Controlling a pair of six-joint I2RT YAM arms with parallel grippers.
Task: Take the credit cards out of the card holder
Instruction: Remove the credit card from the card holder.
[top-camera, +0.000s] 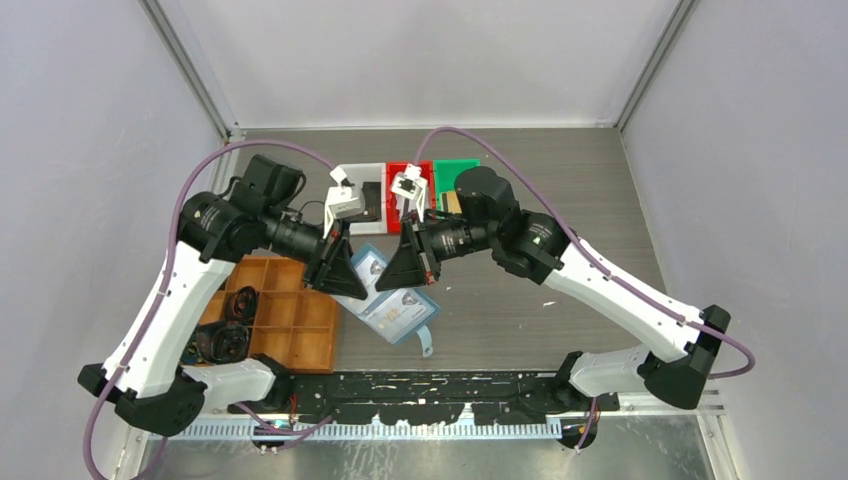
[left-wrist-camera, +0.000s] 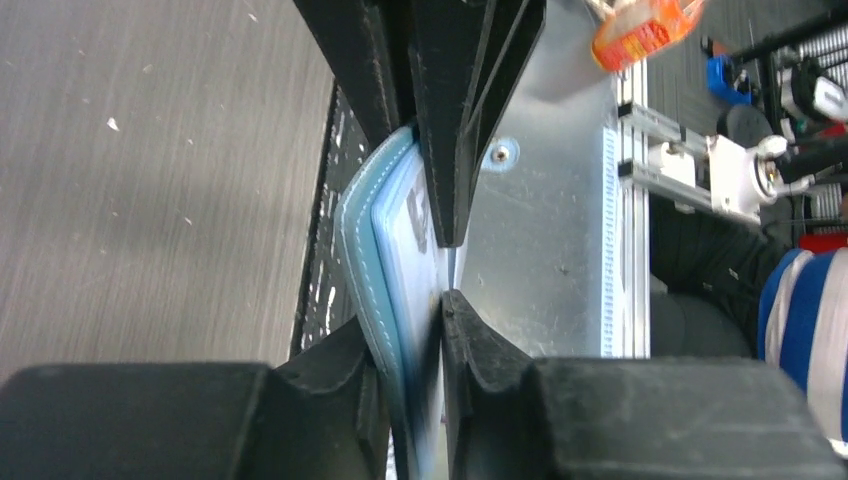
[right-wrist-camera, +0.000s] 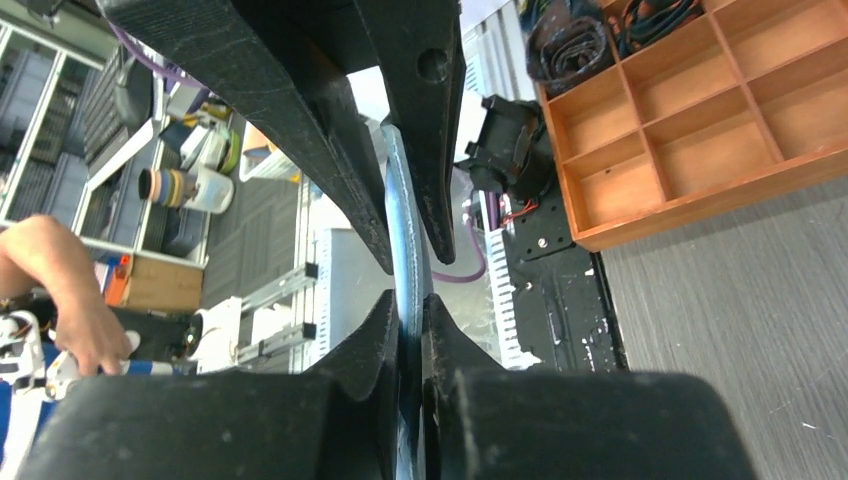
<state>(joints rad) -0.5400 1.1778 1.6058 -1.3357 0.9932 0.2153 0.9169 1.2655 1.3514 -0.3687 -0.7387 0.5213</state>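
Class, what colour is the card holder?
Light blue with pale edge stitching; the card holder shows best in the left wrist view.

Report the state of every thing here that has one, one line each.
card holder, open, clamped by the right claw.
left claw, closing on the card holder's left half.
right claw, shut on its right half.
credit card, pale, apparently in the holder's pocket, not pulled out.
compartment tray, flat on the table, dark coiled items in two left cells.
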